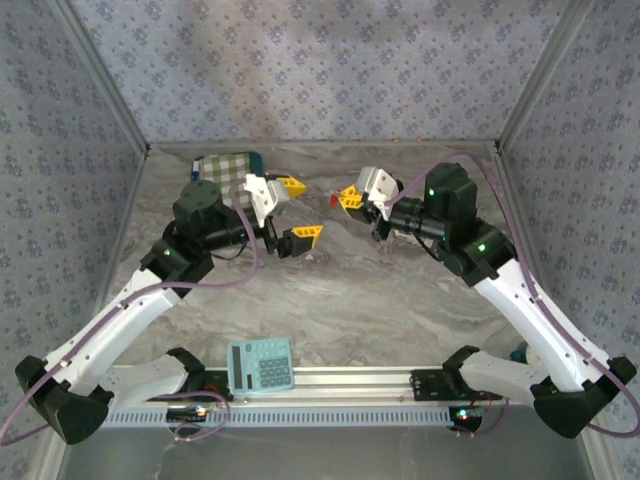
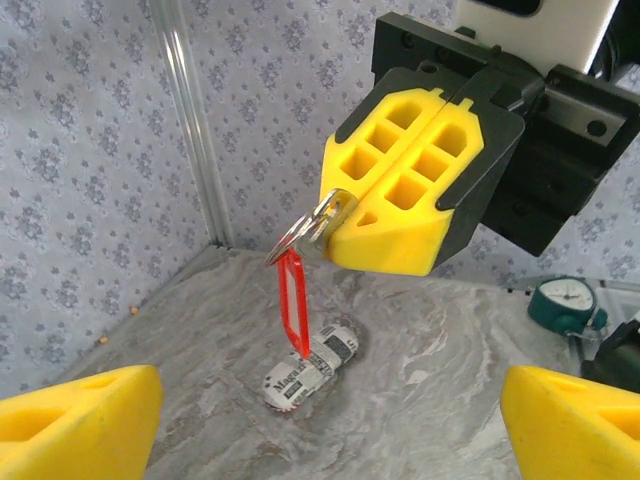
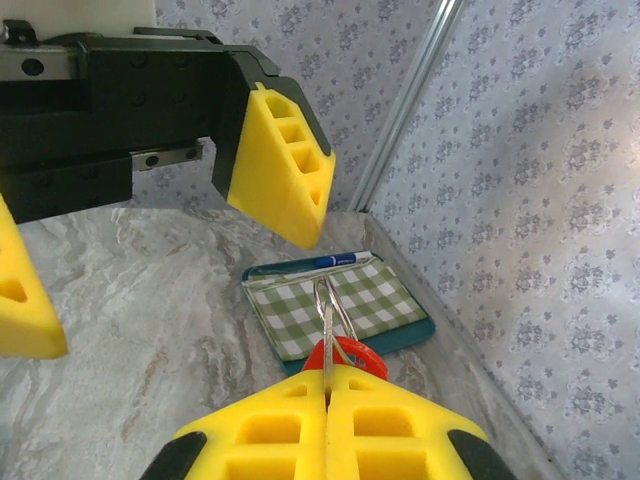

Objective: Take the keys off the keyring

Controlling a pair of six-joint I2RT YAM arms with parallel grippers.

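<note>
**mo:** ok so who's got the keys point(image 2: 296, 300) here?

**jay:** The right hand point(image 1: 350, 198). Its yellow fingers are pinched shut on the metal ring point(image 2: 297, 236), and the red tag hangs straight down from the ring, up in the air and off the worktop point(image 1: 330, 300). From above, that's around the middle, toward the far side.

**mo:** and the left hand point(image 1: 298, 210)?

**jay:** Wide open, nothing in it. It sits just left of the keys and faces the right hand, with one finger on the far side and one on the near side. It's close, but it isn't touching the tag or the ring.

**mo:** anything else lying around?

**jay:** A few bits. There's a green checked pouch point(image 3: 340, 305) at the far left with a blue pen point(image 3: 335, 261) along its left edge. A small roll of newsprint point(image 2: 312, 365) lies on the worktop below the tag. A teal calculator point(image 1: 261, 365) sits at the near edge between the arm bases. There's also a little teal dial point(image 2: 565, 300) off to one side, and I can't read what's on its face.
</note>
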